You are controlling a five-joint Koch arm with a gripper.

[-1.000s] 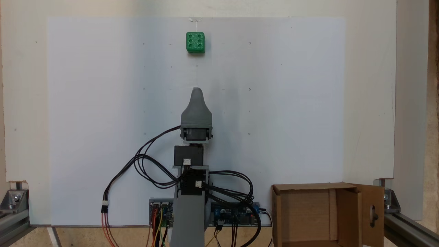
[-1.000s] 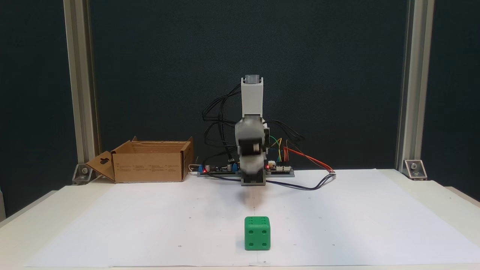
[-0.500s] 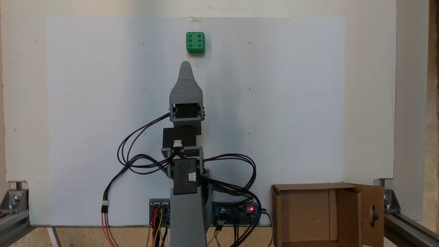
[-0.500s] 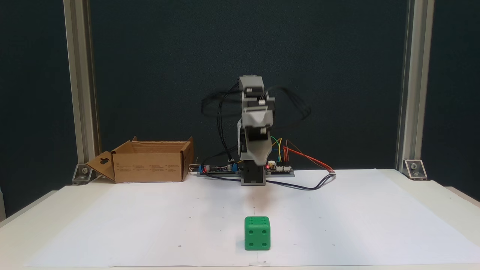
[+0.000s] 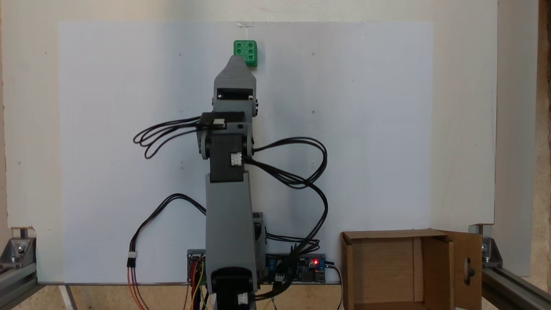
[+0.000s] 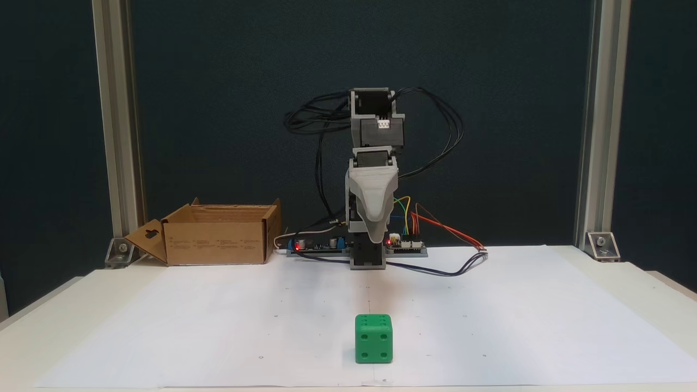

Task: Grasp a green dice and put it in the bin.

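End effector (image 6: 377, 235) nearer one green dice (image 6: 373, 338)

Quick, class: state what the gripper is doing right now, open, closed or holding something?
Gripper: cannot be told; one jaw tip shows, above the green dice, holding nothing.

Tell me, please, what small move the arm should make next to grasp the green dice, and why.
Probably lower the end effector onto the green dice. From above its tip overlaps the dice's near left corner, yet the front view shows it hanging well above the paper, so a slight shift toward the dice's centre may also help.
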